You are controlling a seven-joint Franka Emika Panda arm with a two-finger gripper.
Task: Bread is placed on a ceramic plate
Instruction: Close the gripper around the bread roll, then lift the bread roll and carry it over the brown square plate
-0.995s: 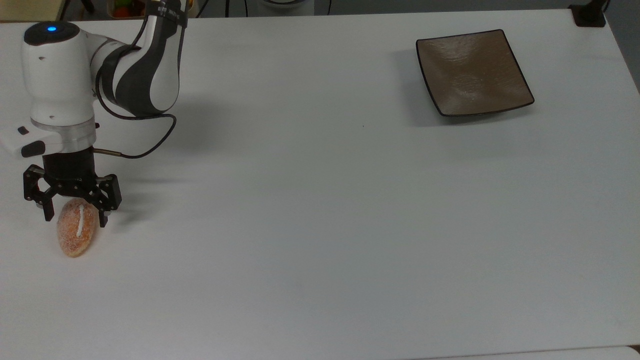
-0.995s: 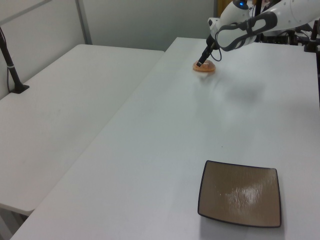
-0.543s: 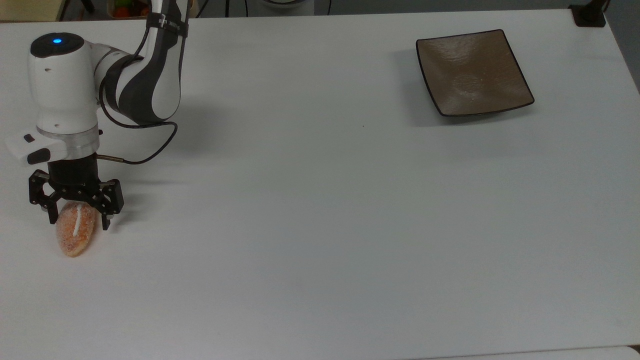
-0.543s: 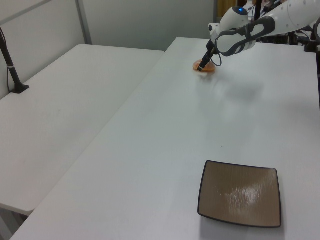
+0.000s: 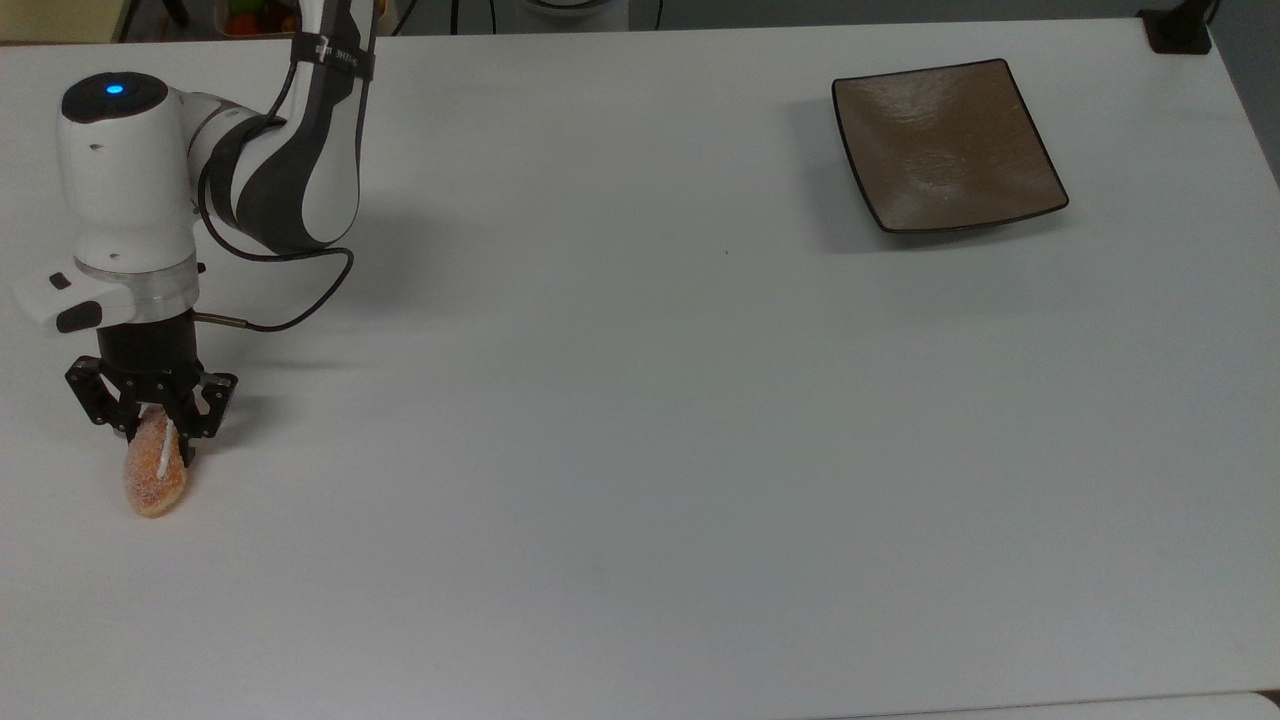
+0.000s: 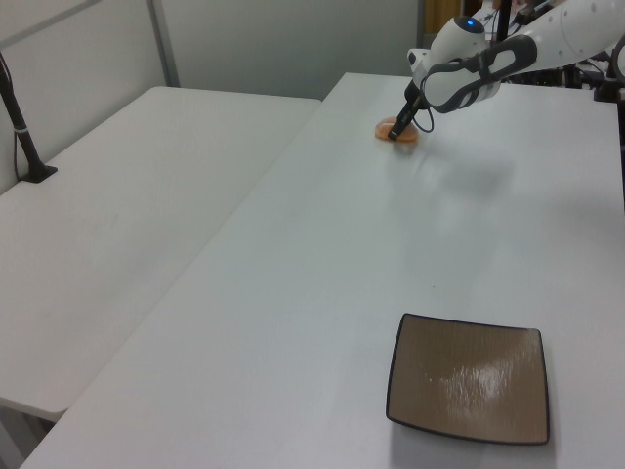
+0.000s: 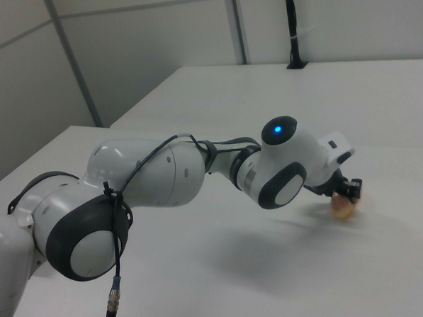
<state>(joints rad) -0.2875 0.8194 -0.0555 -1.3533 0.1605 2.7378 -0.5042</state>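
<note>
Arm: one white-and-dark-grey jointed robot arm (image 5: 270,150), at the top view's far left, blue light lit on its wrist housing; a thin black cable (image 5: 300,300) looped from wrist to forearm.
End effector: one black two-finger end effector (image 5: 152,440), pointed down at a slant at the top view's left edge; fingers drawn in close against both sides of the bun's upper end, pressed on it. Also seen at the far end of the worktop in the left view (image 6: 397,132) and past the wrist in the right view (image 7: 348,194).
Bread: one small oval orange-tan sugar-speckled bun (image 5: 155,475) with a thin white stripe along its top, lying on the worktop, its upper end between the fingers, its lower end poking out toward the top view's bottom. In the left view (image 6: 402,135) low against the surface; whether touching or just lifted, cannot tell. In the right view (image 7: 340,208) tucked under the end effector.
Worktop: one broad white worktop (image 5: 640,450) carrying bun and plate.
Plate: one square glossy brown ceramic dish (image 5: 945,145) with a thin dark rim and upturned corners, at the top view's upper right, well apart from the bun, nothing on it. In the left view (image 6: 471,391) near the bottom right.
Second table: one further white table (image 6: 127,205) beside the worktop, on the left view's left.
</note>
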